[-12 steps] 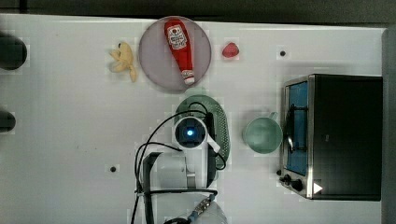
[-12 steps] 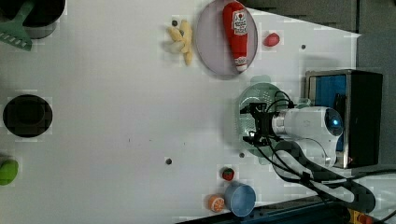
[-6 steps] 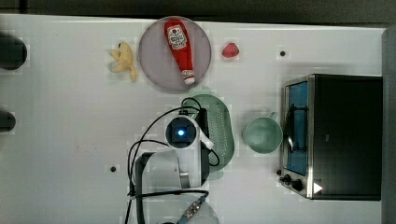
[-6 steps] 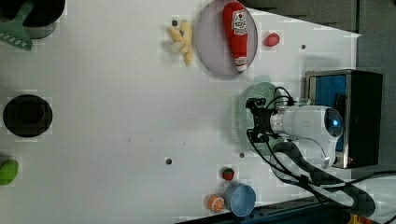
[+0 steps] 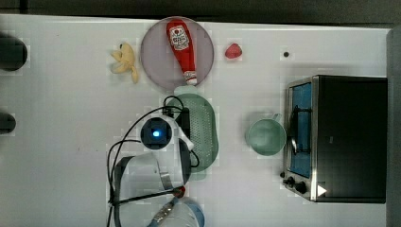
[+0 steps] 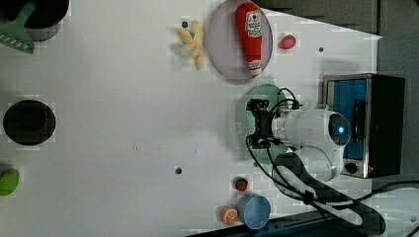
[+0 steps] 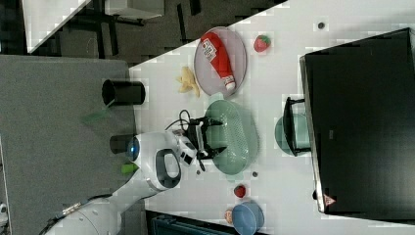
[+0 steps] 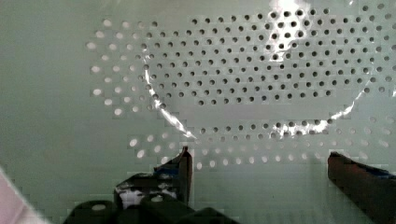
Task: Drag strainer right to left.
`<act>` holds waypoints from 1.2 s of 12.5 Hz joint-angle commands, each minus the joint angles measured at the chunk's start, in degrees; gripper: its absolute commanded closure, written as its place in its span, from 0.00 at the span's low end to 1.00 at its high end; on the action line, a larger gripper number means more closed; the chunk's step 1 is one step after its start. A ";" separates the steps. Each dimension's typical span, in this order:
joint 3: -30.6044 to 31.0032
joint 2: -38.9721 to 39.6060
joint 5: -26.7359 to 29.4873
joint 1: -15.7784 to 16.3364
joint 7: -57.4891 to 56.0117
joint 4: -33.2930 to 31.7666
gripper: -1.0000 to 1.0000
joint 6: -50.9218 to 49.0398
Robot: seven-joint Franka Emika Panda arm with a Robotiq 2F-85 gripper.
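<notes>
Pincer point(image 8: 259, 165) wide open inside strainer point(image 5: 203, 127) bowl, nothing gripped. Step: drag likely underway. Next: keep pushing strainer toward top view's left across counter point(image 5: 71, 142).

It looks like a robot lab, maybe: a big white table point(image 5: 71, 142) holds toy food, a small oven point(image 5: 340, 137) and a robot arm point(image 6: 306, 131).

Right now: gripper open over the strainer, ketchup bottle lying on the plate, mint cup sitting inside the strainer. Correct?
One error: the cup is not inside the strainer. The top view shows it standing on the table, apart from the strainer, between it and the oven. The rest holds: the gripper is open over the strainer, and the ketchup bottle lies on the plate.
</notes>
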 commanded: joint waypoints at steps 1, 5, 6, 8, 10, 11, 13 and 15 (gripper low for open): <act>0.61 1.29 -0.11 3.63 7.45 1.09 0.00 0.23; 0.64 2.01 0.22 7.53 8.65 2.31 0.00 0.04; 0.65 2.41 0.54 8.40 8.67 2.91 0.00 -0.10; 0.70 3.49 2.84 10.05 8.73 4.71 0.00 -1.00; 0.85 4.85 5.38 11.73 8.72 7.41 0.00 -3.30; 1.00 5.47 6.45 12.60 8.73 8.91 0.00 -4.69; 1.16 6.79 8.64 14.57 8.73 12.11 0.00 -7.43; 1.17 8.22 10.61 16.67 8.76 15.24 0.00 -9.06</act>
